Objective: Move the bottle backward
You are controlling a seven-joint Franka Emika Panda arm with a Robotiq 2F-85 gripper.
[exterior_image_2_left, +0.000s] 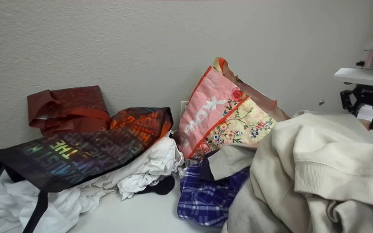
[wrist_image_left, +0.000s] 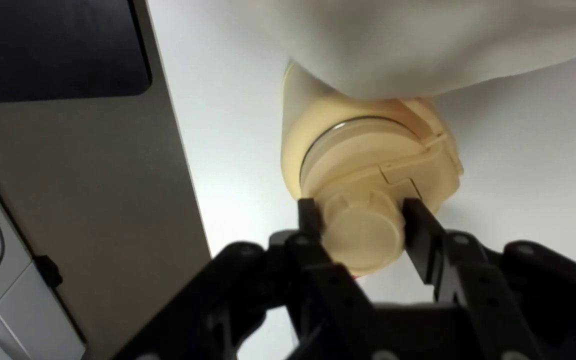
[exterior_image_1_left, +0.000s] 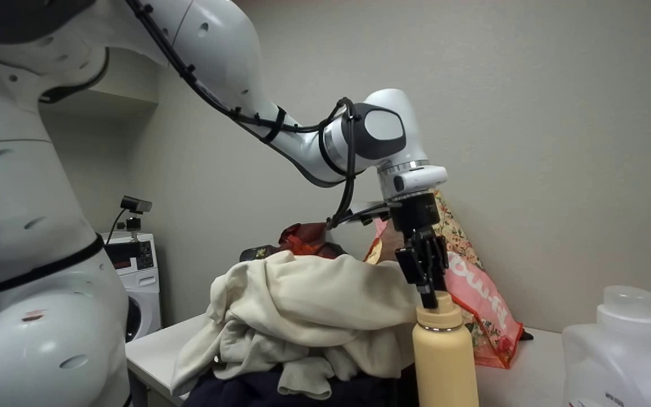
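The bottle (exterior_image_1_left: 444,362) is tan-yellow with a same-colour cap and stands upright at the lower middle right of an exterior view, its base cut off by the frame. My gripper (exterior_image_1_left: 435,294) points down at its top. In the wrist view the bottle (wrist_image_left: 363,150) shows from above, and my gripper (wrist_image_left: 363,220) has one black finger against each side of the round cap spout. The gripper (exterior_image_2_left: 364,120) also shows at the right edge of an exterior view, with a small tan patch between its fingers. The rest of the bottle is hidden there behind a cream garment.
A cream garment heap (exterior_image_1_left: 314,294) lies close beside the bottle and overhangs it in the wrist view (wrist_image_left: 418,45). A translucent white jug (exterior_image_1_left: 625,362) stands to the right. A pink floral bag (exterior_image_1_left: 484,305) leans on the wall. The table edge (wrist_image_left: 183,145) runs near the bottle.
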